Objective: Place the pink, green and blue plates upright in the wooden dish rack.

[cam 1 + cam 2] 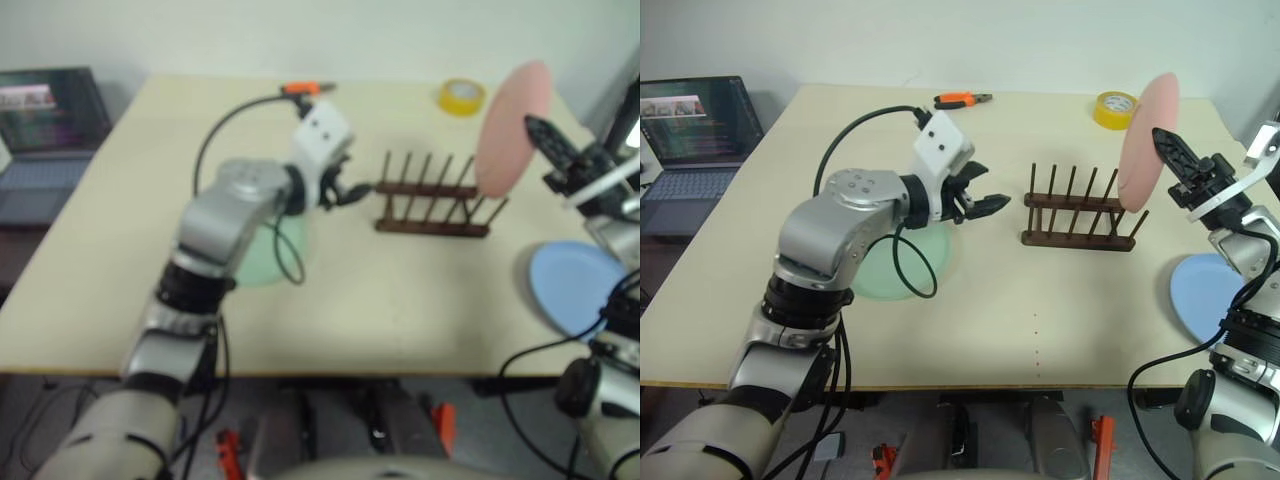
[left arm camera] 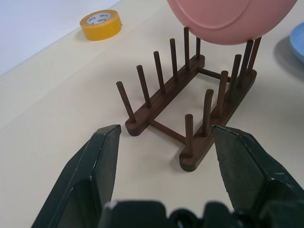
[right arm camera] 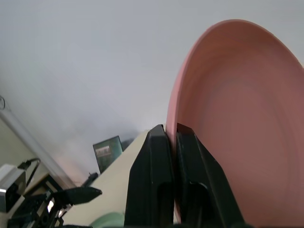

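Wooden dish rack (image 1: 1077,220) stands on the tan table (image 1: 1040,330), no plate in its pegs; taken as the reference. Pink plate (image 1: 1148,142) is held on edge in the air just above the rack's right end, its lower rim near the end pegs but seated in no slot. Right gripper (image 1: 1167,147) has its two black fingers clenched on that plate's rim, one finger on each face, as the right wrist view shows plainly. Left gripper (image 1: 985,203) hovers just left of the rack's left end, pointing at it, fingers released and spread, grasping nothing; in the left wrist view the rack sits framed between the two fingers (image 2: 90,180). Green plate (image 1: 908,262) lies flat on the table well left of the rack, partly under the left arm. Blue plate (image 1: 1208,295) lies flat to the right of and nearer than the rack, at the table's right edge. Yellow tape roll (image 1: 1116,109) sits beyond the rack, toward the far edge. Orange-handled pliers (image 1: 962,99) lie beyond and left of the rack. An open laptop (image 1: 695,125) stands far off left, beside the table.
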Available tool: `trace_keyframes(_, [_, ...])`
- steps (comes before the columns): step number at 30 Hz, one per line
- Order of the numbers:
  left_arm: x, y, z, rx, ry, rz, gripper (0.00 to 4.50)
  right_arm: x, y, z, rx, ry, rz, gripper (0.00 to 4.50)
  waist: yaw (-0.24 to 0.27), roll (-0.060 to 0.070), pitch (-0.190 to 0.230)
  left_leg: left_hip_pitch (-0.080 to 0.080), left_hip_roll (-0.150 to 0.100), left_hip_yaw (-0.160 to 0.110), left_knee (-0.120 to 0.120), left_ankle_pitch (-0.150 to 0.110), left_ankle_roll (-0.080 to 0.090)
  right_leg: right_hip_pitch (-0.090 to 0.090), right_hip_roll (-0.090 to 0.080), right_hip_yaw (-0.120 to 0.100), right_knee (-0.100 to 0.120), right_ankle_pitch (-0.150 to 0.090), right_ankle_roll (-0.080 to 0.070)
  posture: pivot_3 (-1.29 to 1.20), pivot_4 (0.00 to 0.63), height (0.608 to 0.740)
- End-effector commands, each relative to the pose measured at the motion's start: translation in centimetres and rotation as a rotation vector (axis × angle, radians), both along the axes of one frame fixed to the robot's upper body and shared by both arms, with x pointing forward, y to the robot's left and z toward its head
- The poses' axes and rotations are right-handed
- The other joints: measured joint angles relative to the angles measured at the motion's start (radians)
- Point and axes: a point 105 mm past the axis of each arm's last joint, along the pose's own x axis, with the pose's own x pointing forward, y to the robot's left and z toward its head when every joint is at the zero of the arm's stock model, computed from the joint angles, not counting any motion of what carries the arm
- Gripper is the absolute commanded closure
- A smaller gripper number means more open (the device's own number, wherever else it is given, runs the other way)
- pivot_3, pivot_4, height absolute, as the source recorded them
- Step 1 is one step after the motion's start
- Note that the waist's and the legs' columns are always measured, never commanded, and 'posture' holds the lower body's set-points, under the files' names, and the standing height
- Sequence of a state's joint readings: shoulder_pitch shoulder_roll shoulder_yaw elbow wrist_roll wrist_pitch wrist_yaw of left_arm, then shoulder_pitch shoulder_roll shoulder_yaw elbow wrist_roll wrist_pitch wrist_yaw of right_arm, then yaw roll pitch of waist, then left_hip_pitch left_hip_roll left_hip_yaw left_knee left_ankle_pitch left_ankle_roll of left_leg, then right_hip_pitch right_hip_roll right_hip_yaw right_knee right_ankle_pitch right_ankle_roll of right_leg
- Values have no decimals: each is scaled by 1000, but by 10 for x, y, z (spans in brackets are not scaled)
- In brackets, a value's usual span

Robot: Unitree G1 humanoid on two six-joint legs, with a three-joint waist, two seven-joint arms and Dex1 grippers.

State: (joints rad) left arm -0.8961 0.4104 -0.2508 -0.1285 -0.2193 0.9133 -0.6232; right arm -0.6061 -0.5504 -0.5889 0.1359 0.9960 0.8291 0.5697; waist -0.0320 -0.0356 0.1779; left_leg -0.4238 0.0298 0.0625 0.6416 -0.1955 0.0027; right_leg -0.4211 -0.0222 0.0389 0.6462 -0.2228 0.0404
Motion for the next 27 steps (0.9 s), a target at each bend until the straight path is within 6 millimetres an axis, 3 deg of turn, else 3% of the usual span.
trace_keyframes(1, [-5, -4, 13, 11, -55, -23, 1142, -5, -10, 1, 41, -25, -14, 4482, 0, 0, 0, 0, 0, 0, 0, 0, 0, 0, 0, 0, 0, 0, 0, 0, 150, 740])
trace_keyframes(14, [-6, -4, 16, 33, -57, -39, 1142, 0, -16, -25, 56, 51, 12, 4482, -1, 0, 0, 0, 0, 0, 0, 0, 0, 0, 0, 0, 0, 0, 0, 0, 150, 740])
trace_keyframes(19, [-5, -3, 15, 38, -57, -32, 1142, 2, -14, -34, -20, 60, -17, 4482, -1, 0, 0, 0, 0, 0, 0, 0, 0, 0, 0, 0, 0, 0, 0, 0, 150, 740])
trace_keyframes(22, [-5, -4, 13, 39, -55, -34, 1142, 1, -13, -32, -18, 53, 6, 3737, -1, 0, 0, 0, 0, 0, 0, 0, 0, 0, 0, 0, 0, 0, 1, 0, 150, 740])
trace_keyframes(27, [-6, -10, 15, 33, -59, -47, 1142, 0, -19, -26, -101, 38, -27, 2020, 0, 0, 0, 0, 0, 0, 0, 0, 0, 0, 0, 0, -1, 0, 0, 0, 150, 740])
